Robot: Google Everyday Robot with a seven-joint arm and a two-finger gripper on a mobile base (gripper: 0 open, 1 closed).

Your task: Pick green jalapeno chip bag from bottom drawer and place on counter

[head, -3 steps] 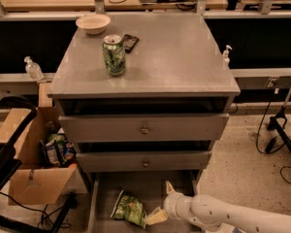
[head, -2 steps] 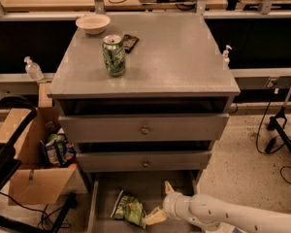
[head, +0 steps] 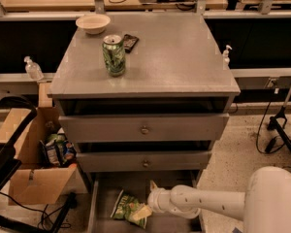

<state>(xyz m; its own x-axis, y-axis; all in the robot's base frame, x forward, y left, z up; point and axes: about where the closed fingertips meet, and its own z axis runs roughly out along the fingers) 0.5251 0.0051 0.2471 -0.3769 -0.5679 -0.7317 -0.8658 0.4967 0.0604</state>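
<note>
The green jalapeno chip bag [head: 127, 207] lies flat on the floor of the pulled-out bottom drawer [head: 103, 193], left of its middle. My gripper [head: 146, 199] reaches into the drawer from the right on its white arm [head: 208, 204]. It is open: the lower fingertip [head: 141, 212] rests at the bag's right edge and the upper one [head: 153, 184] points away behind it. The counter [head: 179, 57] is the grey cabinet top above.
On the counter stand a green soda can [head: 114, 55], a cream bowl [head: 92, 23] and a dark packet [head: 130, 41]. Two shut drawer fronts with knobs [head: 144, 129] overhang the bottom drawer. A cardboard box [head: 34, 178] with snack packets and a black chair [head: 5, 164] stand at the left.
My gripper has moved left inside the drawer, from beside the bag to its right edge. The bag has not moved.
</note>
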